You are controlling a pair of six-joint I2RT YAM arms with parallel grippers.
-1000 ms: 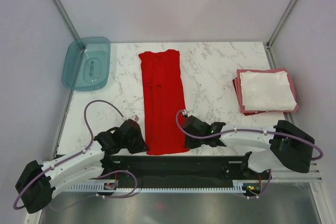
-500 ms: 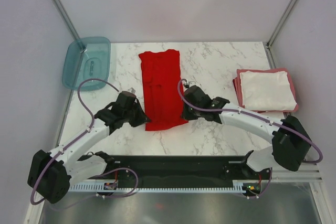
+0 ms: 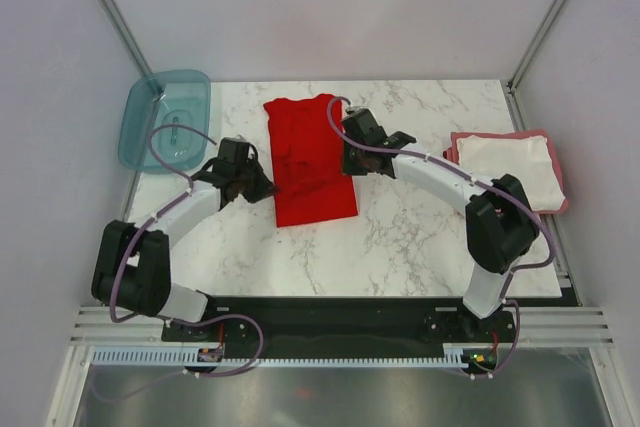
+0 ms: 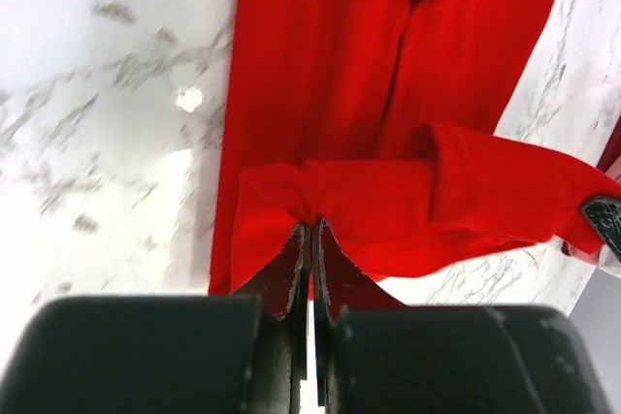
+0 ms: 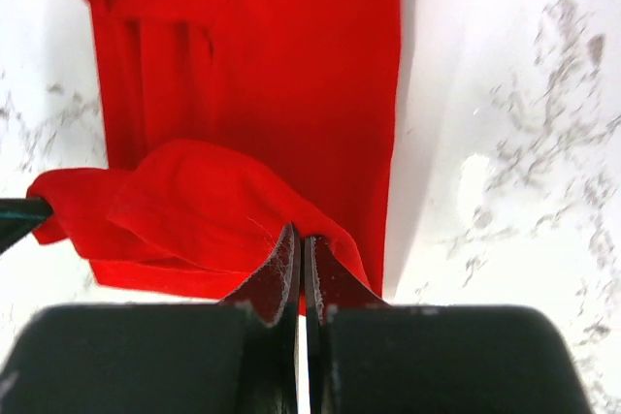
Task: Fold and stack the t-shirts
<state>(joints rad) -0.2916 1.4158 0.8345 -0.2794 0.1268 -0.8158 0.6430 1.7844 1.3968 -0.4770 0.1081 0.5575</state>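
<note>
Both arms have swung out from the near edge of the surface (image 3: 420, 237), carrying the near hem of the bright red t-shirt (image 3: 312, 162) away from the bases, so the long strip now doubles over itself.

Nearest the bases lies the new fold line, a soft rounded crease across the strip. Just past it, the left jaws are clamped on the hem's left corner and the right jaws on its right corner. Both wrist views show the fingers pinched tight, with red cloth (image 4: 330, 94) bunched between them and the raised hem sagging in a loose arc from one corner to the other.

The shirt's long axis runs straight out from the bases, and its uncovered far end, flat with lengthwise creases, lies ahead of both jaws. Neither arm is clearly nearer, so the hem probably has to travel evenly to land square. The thin matte fabric would skew if one side led.

Further right, well apart, a folded white t-shirt (image 3: 508, 172) sits on a dull pinkish-red t-shirt (image 3: 520, 213). At the far left stands a translucent teal tub (image 3: 165, 122).
</note>
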